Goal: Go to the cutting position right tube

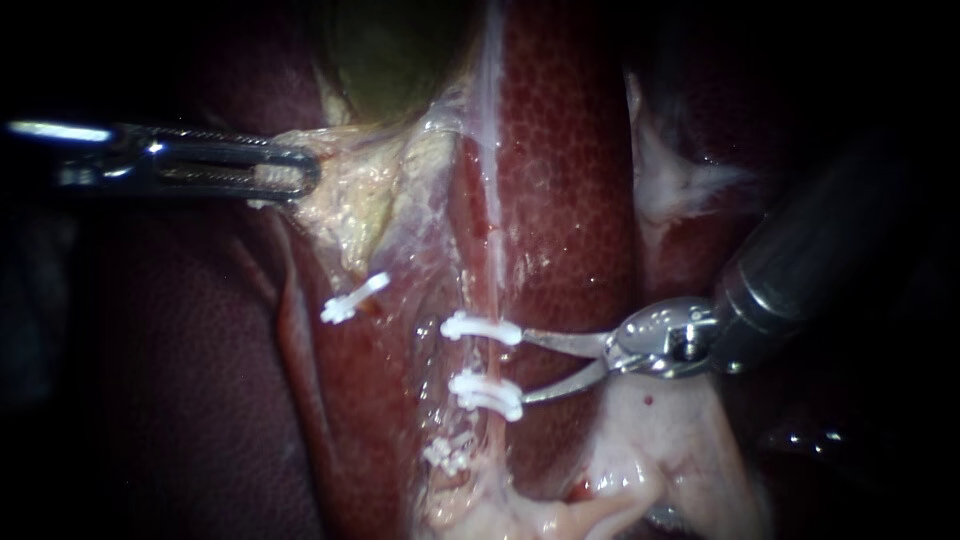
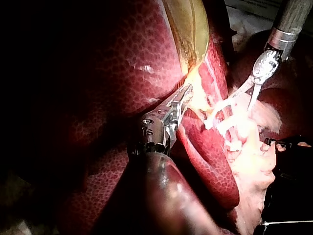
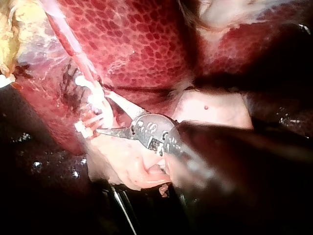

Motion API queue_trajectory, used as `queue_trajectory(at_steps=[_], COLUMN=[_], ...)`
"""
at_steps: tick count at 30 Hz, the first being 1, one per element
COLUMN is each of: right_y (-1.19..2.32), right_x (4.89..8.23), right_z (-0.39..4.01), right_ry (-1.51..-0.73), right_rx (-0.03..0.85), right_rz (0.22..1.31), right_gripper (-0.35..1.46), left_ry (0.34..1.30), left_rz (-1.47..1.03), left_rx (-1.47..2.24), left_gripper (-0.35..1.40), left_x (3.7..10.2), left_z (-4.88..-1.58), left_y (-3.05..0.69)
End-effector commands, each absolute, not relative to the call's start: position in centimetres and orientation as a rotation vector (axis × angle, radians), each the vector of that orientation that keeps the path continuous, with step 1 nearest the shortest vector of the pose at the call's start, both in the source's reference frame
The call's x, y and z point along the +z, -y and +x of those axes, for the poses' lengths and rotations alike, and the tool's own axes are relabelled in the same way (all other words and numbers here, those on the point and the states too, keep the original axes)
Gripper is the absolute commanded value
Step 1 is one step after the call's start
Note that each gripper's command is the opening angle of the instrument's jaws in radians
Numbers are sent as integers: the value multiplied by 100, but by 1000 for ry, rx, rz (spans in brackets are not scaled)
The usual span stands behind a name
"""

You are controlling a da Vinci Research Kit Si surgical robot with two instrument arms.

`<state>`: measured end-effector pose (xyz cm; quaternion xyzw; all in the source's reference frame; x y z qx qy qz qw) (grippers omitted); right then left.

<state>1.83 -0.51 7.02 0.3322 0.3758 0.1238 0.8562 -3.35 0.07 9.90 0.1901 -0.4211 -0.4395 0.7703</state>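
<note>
At the left edge of the endoscope view, a little above the middle, the left instrument (image 1: 295, 178) reaches in level. Its jaws are clamped together on a fold of yellowish tissue (image 1: 375, 200) that hangs under the greenish gallbladder (image 1: 390, 60) at the top centre. Below that tissue, left of centre, 1 slanted clip (image 1: 352, 298) sits on a thin strand. Just right of it the right tube (image 1: 493, 215) runs as a pale line from the top of the frame down the middle, against the mottled red liver (image 1: 575, 150). Below centre it carries 3 more, an upper clip (image 1: 482, 328) and two lower clips close together. The right instrument (image 1: 524, 367) comes in from the right edge, its dark shaft sloping down to a shiny hinge. Its 2 thin blades stand wide apart and grip nothing: 1 tip lies at the upper clip's right end, the other at the lower clips', and the bare stretch of tube between them is just ahead of the gap. Pale pink tissue (image 1: 660, 450) lies under the hinge at the lower right.
</note>
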Motion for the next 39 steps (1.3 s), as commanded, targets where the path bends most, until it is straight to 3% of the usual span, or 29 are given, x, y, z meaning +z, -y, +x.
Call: queue_trajectory(at_steps=[1,23,39], right_y=[54,56,49], right_x=[705,733,740], right_z=[187,223,243], right_ry=[-790,-786,-870], right_rx=[257,266,311], right_rz=[699,690,750], right_gripper=[122,128,126], left_ry=[913,913,912], left_rz=[412,410,409], left_rx=[-953,-955,-956], left_gripper=[-35,-35,-35], left_x=[990,989,988], left_z=[-335,-336,-337], left_y=[-6,-5,-4])
